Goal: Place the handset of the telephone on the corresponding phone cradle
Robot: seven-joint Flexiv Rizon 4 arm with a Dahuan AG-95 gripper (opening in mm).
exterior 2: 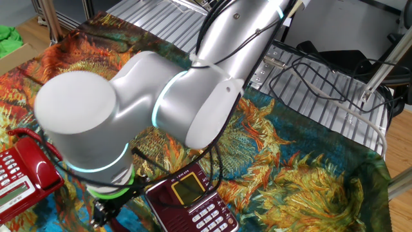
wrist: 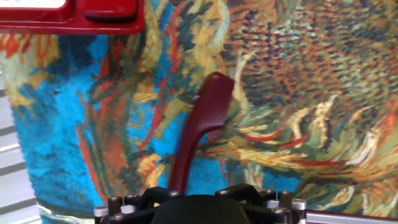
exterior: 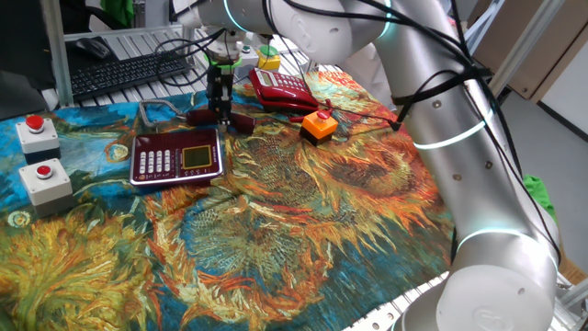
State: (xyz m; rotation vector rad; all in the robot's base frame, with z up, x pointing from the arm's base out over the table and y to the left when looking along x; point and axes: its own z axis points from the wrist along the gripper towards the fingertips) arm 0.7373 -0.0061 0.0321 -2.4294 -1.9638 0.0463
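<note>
Desk (exterior: 276, 267) draped in a cloth (exterior: 303, 211) printed with sunflowers in yellow, orange and blue. Past the cloth's edge, the ribbed aluminium desk surface (exterior 2: 335, 109) shows, with black cables (exterior 2: 322, 64) lying loose across it. Behind the desk, a black keyboard (exterior: 129, 69) rests on the metal surface beside an upright aluminium frame post (exterior: 60, 51). A patch of wooden floor (exterior 2: 26, 29) appears in one corner, near something green (exterior 2: 9, 35).
</note>
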